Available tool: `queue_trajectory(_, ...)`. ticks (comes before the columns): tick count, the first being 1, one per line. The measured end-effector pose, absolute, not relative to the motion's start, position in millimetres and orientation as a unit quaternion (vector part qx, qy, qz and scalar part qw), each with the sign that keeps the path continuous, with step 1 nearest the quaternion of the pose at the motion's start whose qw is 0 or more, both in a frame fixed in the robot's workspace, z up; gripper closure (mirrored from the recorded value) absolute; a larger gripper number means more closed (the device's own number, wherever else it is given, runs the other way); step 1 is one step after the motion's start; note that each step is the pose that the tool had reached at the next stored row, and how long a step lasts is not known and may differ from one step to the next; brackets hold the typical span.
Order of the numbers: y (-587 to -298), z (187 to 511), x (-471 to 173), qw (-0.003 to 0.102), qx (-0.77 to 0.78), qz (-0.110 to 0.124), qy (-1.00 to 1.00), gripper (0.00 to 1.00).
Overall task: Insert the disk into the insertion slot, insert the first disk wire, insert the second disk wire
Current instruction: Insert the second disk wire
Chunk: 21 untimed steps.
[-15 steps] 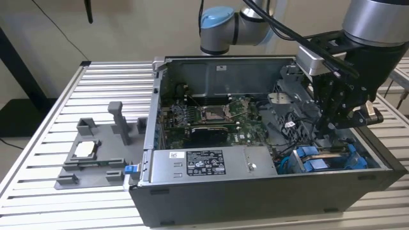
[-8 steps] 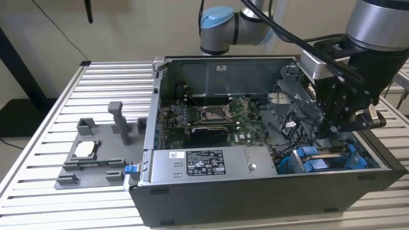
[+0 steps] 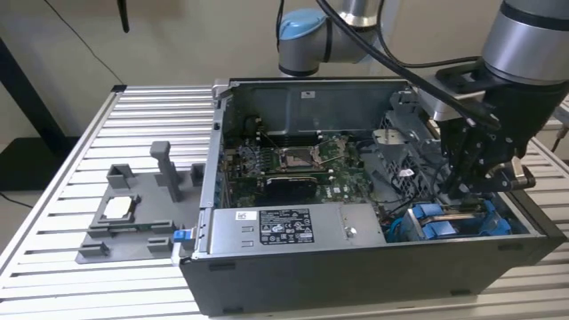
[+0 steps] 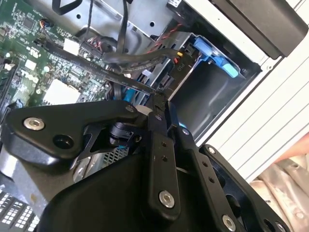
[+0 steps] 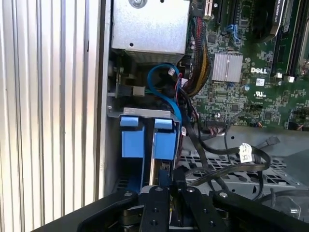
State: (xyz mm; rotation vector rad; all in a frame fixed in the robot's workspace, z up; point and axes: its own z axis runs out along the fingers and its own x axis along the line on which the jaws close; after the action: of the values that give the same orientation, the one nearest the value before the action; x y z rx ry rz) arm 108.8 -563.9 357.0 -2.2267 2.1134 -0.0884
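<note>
In the exterior view my claw (image 3: 464, 192) hangs inside the open computer case (image 3: 356, 280), low at the exterior view's right. It sits just above the disk (image 3: 444, 225), whose blue carrier shows at the case's near corner. The disk appears to sit in the insertion slot (image 3: 524, 223), though I cannot tell whether it is fully home. To the exterior view's left lie the motherboard (image 3: 294, 160) and the silver power-supply box (image 3: 276, 230). That box carries a white printed label too small for me to make out. Outside the case, the grey plastic tray (image 3: 133, 220) rests on the ribbed table (image 3: 53, 220). In the second wrist view my fingers (image 4: 157, 145) are drawn together. A flat black cable (image 4: 120, 77) runs right to their tips, but I cannot tell whether I have it nipped. Beyond them a grey sheet-metal bay stands open, with a blue tab (image 4: 217, 58) at its mouth. In the first wrist view the carrier's two blue end tabs stand side by side just ahead of my tips. A blue cable (image 5: 161, 82) loops above them, and black leads cross beside them, one bearing a white tag (image 5: 245, 152). As I judge it, a wire's plug must meet its socket squarely. I should keep the loose leads clear of my tips and press straight without levering.
</note>
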Motion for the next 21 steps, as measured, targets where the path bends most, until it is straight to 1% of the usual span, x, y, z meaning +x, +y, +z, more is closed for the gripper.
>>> queue_trajectory(11, -564.8, 348.9, 112.6, 0.035, -0.722, -0.029, 0.690, 0.84)
queue_trajectory(16, -564.9, 345.7, 116.3, 0.039, -0.722, -0.025, 0.691, 0.84)
queue_trajectory(21, -565.0, 342.5, 116.9, 0.040, -0.722, -0.024, 0.691, 0.84)
